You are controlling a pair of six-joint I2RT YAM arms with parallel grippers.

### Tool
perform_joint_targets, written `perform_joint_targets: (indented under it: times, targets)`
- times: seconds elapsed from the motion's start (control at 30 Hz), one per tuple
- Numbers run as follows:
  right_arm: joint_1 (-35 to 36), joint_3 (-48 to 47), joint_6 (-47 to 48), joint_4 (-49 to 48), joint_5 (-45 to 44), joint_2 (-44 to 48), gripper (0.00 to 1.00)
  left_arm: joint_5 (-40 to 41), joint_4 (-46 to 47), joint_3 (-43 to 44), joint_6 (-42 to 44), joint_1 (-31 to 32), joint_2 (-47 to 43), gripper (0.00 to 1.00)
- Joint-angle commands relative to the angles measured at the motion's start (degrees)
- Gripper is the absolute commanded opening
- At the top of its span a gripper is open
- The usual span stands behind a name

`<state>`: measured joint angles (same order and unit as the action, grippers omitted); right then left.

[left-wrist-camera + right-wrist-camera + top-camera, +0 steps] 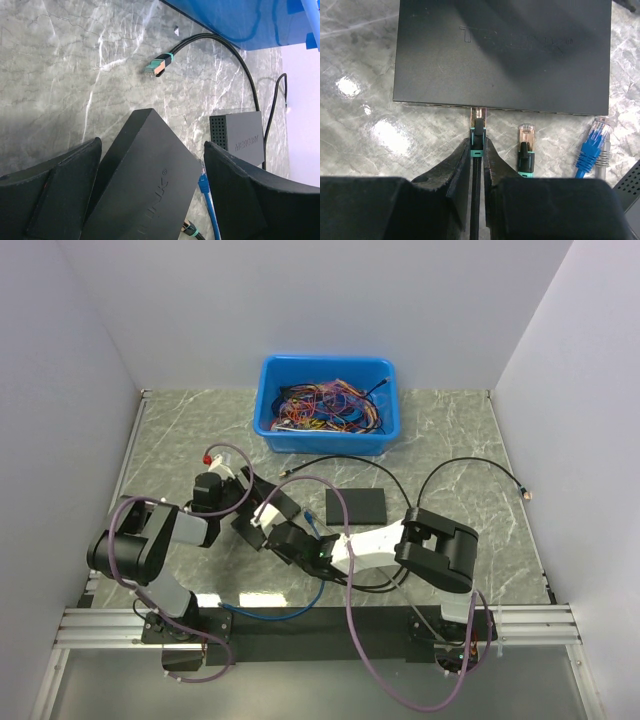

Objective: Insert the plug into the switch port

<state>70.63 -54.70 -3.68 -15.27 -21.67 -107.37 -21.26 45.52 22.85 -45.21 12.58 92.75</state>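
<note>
Right wrist view: the right claw (477, 147) is closed tight on the plug (478, 125), pinching its teal boot and black cord between both fingers. The plug's clear tip meets the switch port (445, 104), the socket row along the edge of the dark switch (502, 50) that faces this claw. Most of the connector shows outside the box, and how deep the tip sits cannot be told. Just beside the held plug lie a loose teal-booted plug (526, 147) and a blue plug (591, 149), both apart from the switch.

The left wrist view adds the other side. The left claw (150, 150) stands wide open with one finger on each side of the switch. Bare bench (60, 65) shows between the box and one finger; whether the other finger touches it cannot be told. A grey box (240, 132) with a perforated end sits just past the switch.

Only the top view shows the layout: both arms meet at mid-bench, and a blue bin (275, 425) of tangled wires stands at the far centre.
</note>
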Motion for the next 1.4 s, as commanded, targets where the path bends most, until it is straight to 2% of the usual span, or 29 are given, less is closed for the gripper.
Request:
perform_joint_targets:
  times: [0.0,0.4,0.63,0.77,0.93,1.37]
  targets:
    - [-0.3,-4.0,0.8,-1.9,-0.7,-0.6,0.00,-2.7,-8.3,-4.6,-1.8,3.0,1.1,0.90]
    - [-2.9,-9.0,3.2,-2.0,-0.3,-3.1,0.00,0.9,-5.6,-12.1,-3.8,9.5,-2.0,0.89]
    - [-3.0,-12.7,6.8,-2.8,3.3,-3.2,0.00,2.4,-6.3,-12.2,-5.1,11.5,-3.0,0.90]
    - [-2.7,-13.9,7.3,-3.0,5.8,-3.7,0.00,7.6,-16.6,-9.5,-5.1,11.5,-7.0,0.91]
    - [-2.1,-15.0,7.1,-2.7,7.3,-5.2,0.00,9.7,-27.0,-5.3,-5.3,11.4,-11.9,0.94]
    - [-1.7,-18.8,6.2,-1.2,6.6,-6.4,0.00,17.3,-38.2,3.4,-4.2,11.1,-9.1,0.99]
